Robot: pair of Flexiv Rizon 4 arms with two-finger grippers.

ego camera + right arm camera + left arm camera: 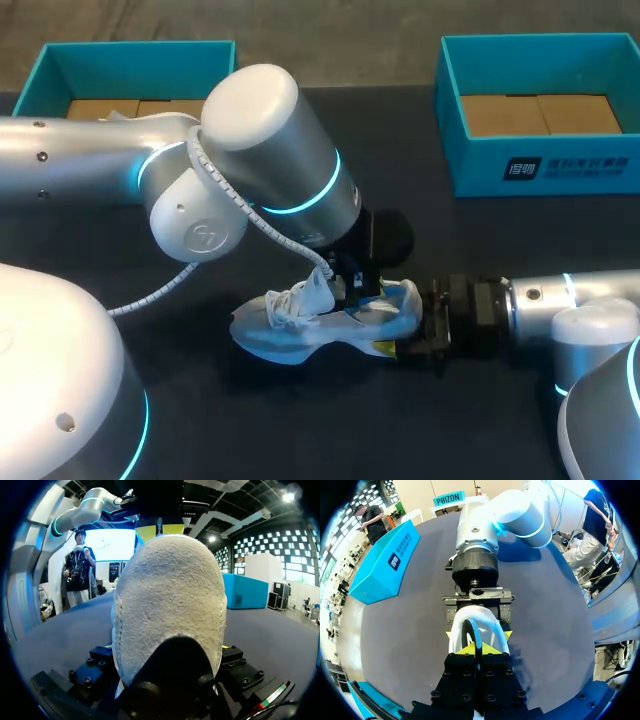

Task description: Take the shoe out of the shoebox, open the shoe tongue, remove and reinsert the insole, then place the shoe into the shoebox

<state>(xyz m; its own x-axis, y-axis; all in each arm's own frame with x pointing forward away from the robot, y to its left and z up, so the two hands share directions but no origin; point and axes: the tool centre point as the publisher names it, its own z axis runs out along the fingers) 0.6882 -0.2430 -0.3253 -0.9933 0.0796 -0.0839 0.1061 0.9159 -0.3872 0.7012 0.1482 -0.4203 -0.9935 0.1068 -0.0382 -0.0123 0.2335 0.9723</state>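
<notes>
R gripper (410,336) clamping shoe (300,335) heel, L gripper (476,650) pinching its insole, on table (300,430)

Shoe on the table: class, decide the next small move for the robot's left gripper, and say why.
Probably the left gripper should draw slightly up and away from the shoe. Its fingers pinch a thin dark strip, likely the insole, that rises from the shoe's opening. The right gripper clamps the heel from both sides, so the shoe should not drag along.
</notes>
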